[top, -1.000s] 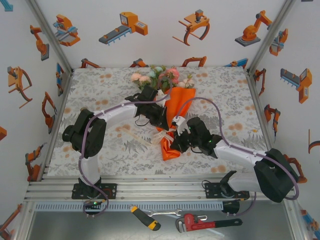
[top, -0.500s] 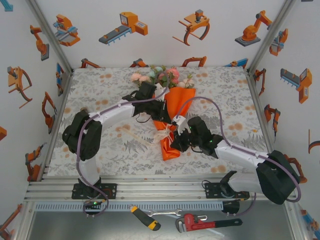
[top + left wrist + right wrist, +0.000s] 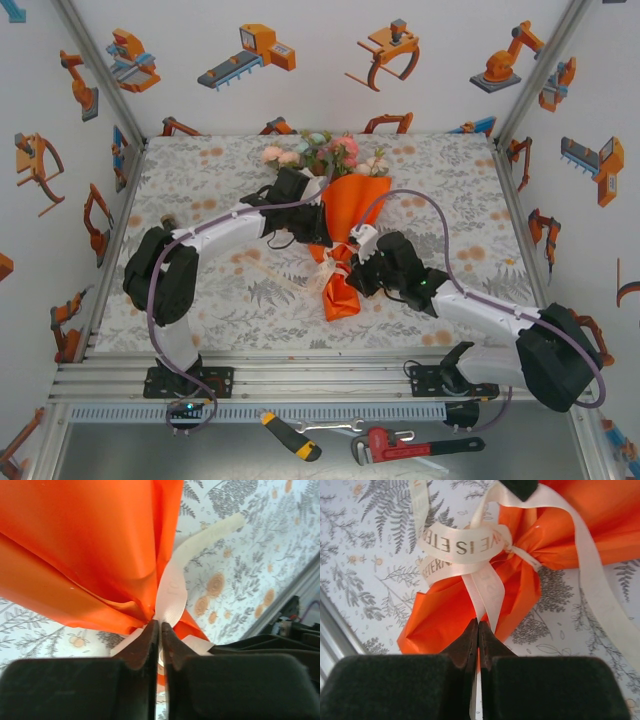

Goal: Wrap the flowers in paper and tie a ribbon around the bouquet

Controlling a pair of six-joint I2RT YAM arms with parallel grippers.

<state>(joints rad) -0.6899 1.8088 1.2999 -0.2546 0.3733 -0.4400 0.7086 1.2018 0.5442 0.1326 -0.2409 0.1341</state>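
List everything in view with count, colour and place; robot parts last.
flowers: one bunch, pink, peach and white, far middle of the table
paper: one sheet, orange, wrapped as a cone around the bunch
ribbon: one, cream with gold lettering, looped round the cone's pinched neck
tablecloth: one, white with grey and orange floral print, covering the table
screwdriver: one, yellow and black, near ledge
pipe wrench: one, red, near ledge beside the screwdriver
left gripper: one, black, shut on a ribbon strand
right gripper: one, black, shut on a ribbon strand
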